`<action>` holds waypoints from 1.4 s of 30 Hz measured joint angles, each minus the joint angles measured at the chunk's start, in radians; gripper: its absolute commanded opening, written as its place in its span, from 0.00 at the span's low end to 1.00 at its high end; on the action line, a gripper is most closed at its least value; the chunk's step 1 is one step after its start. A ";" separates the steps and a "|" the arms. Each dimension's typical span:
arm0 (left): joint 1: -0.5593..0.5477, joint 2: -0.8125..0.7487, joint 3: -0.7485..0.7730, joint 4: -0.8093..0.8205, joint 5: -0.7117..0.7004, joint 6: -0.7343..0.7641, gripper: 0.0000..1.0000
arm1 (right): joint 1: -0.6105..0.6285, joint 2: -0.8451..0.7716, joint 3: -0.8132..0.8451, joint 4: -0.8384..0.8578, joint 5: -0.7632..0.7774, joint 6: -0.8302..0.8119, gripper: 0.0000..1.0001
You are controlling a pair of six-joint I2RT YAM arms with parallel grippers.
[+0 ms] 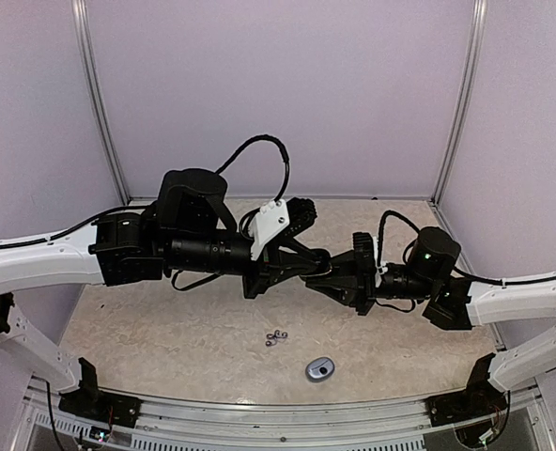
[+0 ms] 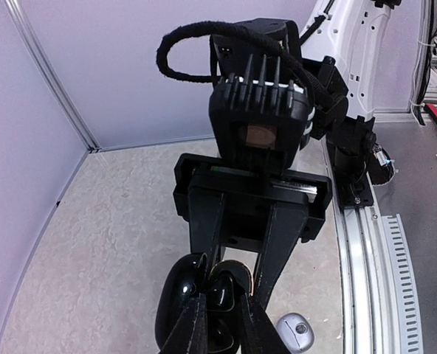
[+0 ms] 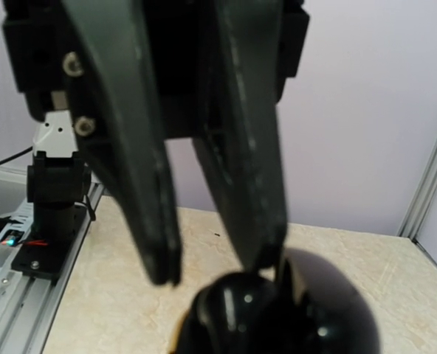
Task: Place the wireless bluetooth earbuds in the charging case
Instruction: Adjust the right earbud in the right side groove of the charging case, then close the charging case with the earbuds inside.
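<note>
Midair, both arms meet over the middle of the table (image 1: 165, 329). Right gripper is clamped on a glossy black rounded object (image 2: 176, 299), probably the charging case, lid seemingly open. Left gripper reaches toward the same black object (image 3: 329, 310); its fingers (image 3: 141, 184) stand slightly apart with fingertips at or just above the case. Whether they pinch anything, I cannot tell.

Earbuds: a small cluster of silvery ring-like pieces, not buds (image 1: 276, 336), lies on the table, near side, below the two grippers and well apart from them. Black buds not made out in any view.

Risks, as I judge them:
- Both grippers crowd one small case, so finger-on-finger contact could twist it out of the right grip.
- A bud, if one is held, is tiny against the fingers and could slip and fall to the table.
- Case tilt in the right grip could leave a bud sitting skewed in its socket.

Around: a small grey oval object (image 1: 320, 368) lies near the front rail, right of the ring-like pieces. Nothing stands between the pieces and the grippers.
</note>
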State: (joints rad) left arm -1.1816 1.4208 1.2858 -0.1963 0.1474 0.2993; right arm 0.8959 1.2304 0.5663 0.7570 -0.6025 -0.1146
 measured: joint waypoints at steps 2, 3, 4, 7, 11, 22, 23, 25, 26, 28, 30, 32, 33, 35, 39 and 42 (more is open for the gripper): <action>0.000 0.000 0.000 0.000 -0.003 -0.003 0.18 | 0.000 0.000 0.000 0.000 -0.003 -0.001 0.00; 0.000 0.000 0.000 0.000 -0.004 -0.003 0.18 | 0.000 0.000 0.000 0.000 -0.005 -0.002 0.00; 0.000 0.000 0.002 -0.001 -0.005 -0.005 0.17 | 0.000 0.000 0.000 -0.001 -0.006 -0.004 0.00; 0.000 0.010 0.016 -0.003 -0.003 -0.007 0.15 | 0.000 -0.001 0.000 -0.004 -0.007 -0.010 0.00; 0.000 0.026 0.029 -0.005 -0.002 -0.007 0.12 | 0.001 -0.003 0.000 -0.010 -0.006 -0.019 0.00; 0.000 0.068 0.044 -0.019 0.019 -0.011 0.09 | 0.006 -0.004 0.000 -0.048 -0.005 -0.026 0.00; 0.000 0.069 0.045 -0.021 0.020 -0.011 0.09 | 0.006 -0.004 0.000 -0.051 -0.004 -0.027 0.00; 0.000 0.071 0.045 -0.022 0.021 -0.010 0.09 | 0.006 -0.004 0.000 -0.056 -0.003 -0.029 0.00; 0.000 0.072 0.045 -0.022 0.020 -0.010 0.10 | 0.006 -0.004 0.000 -0.058 -0.003 -0.030 0.00; 0.000 0.072 0.045 -0.021 0.020 -0.011 0.12 | 0.006 -0.004 0.000 -0.057 -0.003 -0.031 0.00; 0.002 0.071 0.045 -0.021 0.019 -0.012 0.15 | 0.006 -0.004 0.000 -0.057 -0.002 -0.031 0.00; 0.006 0.069 0.045 -0.020 0.019 -0.014 0.16 | 0.006 -0.004 0.000 -0.056 0.000 -0.031 0.00; 0.009 0.066 0.045 -0.021 0.019 -0.017 0.17 | 0.006 -0.004 0.000 -0.054 0.002 -0.031 0.00; 0.014 0.055 0.044 -0.019 0.023 -0.023 0.18 | 0.006 -0.005 0.000 -0.045 0.006 -0.031 0.00; 0.027 -0.018 0.007 0.031 0.034 -0.038 0.20 | 0.006 -0.010 0.000 -0.038 0.009 -0.031 0.00; 0.046 -0.079 -0.011 0.064 0.048 -0.055 0.30 | 0.006 -0.013 0.000 -0.032 0.008 -0.031 0.00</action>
State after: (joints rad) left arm -1.1355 1.3415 1.2743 -0.1326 0.1955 0.2447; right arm 0.9024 1.2179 0.5663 0.7250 -0.5945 -0.1452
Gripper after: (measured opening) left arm 0.209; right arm 0.232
